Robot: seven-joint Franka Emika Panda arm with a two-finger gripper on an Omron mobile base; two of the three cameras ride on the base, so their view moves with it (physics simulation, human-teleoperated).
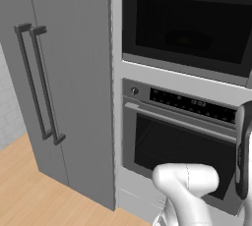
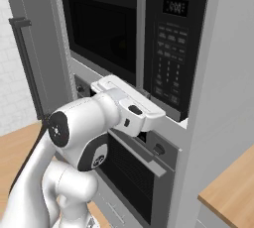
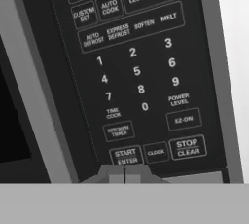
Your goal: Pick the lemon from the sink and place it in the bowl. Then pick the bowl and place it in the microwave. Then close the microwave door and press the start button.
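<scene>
The gripper [image 3: 125,173] has its jaws pressed together, tips side by side with no gap — a blunt point for pushing. In the hand view the start button [image 3: 127,156] sits just at twelve o'clock of the tips, about touching them; the clock key is at two o'clock, stop/clear further right. The microwave door [image 2: 104,28] looks closed, with the bowl [image 1: 187,40] dimly visible behind its window. A straight push forward should do — any drift toward two o'clock risks the wrong key.
</scene>
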